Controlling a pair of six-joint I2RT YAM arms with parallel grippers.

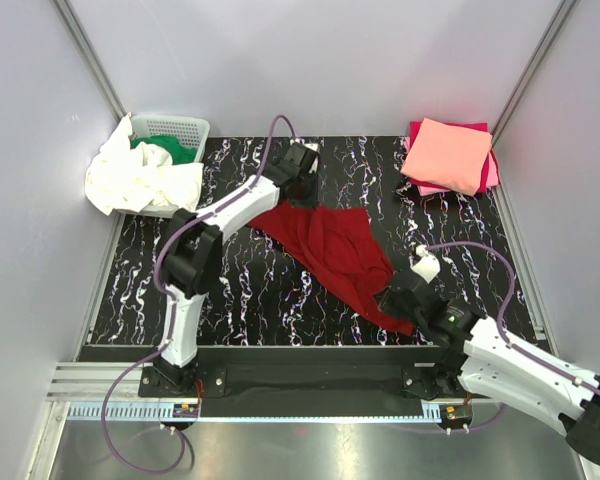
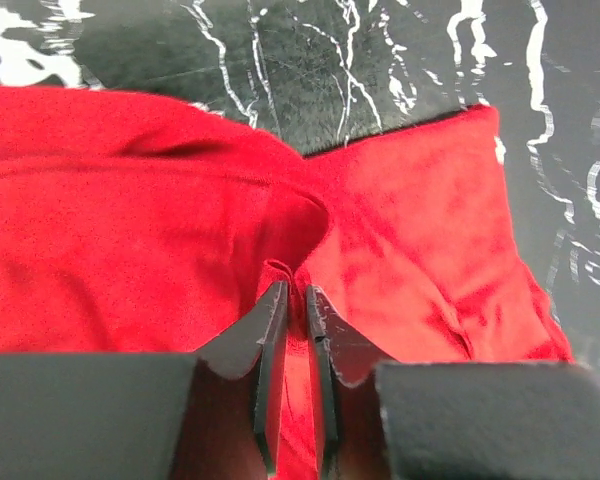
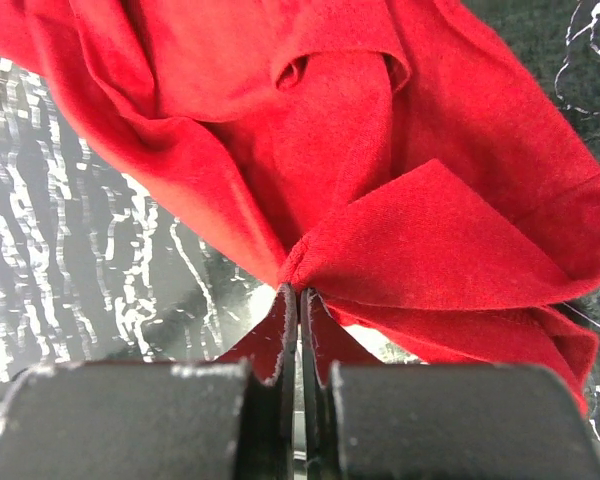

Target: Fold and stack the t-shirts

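Looking steeply down from high behind the near edge, taking in the whole black marbled table (image 1: pixel 260 290). Peering forward past each wrist's own fingers (image 2: pixel 265 345), hovering very close over cloth. Sharing the dark red t-shirt (image 1: pixel 330 250) across all three views.

In the left wrist view a fold of the dark red t-shirt (image 2: pixel 130 260) stands between the fingers of the left end effector (image 2: pixel 295 290). Whether they press on it cannot be told, and the cloth runs off the left and bottom edges. From above, that end effector is hidden under its own wrist near the far edge of the worktop (image 1: pixel 240 295). At the far left corner the white t-shirt (image 1: pixel 140 180) buries most of the green t-shirt (image 1: pixel 170 150) in the basket (image 1: pixel 185 125). At the far right corner the salmon pink t-shirt (image 1: pixel 450 155) covers the magenta t-shirt (image 1: pixel 420 128) — only its rim shows.
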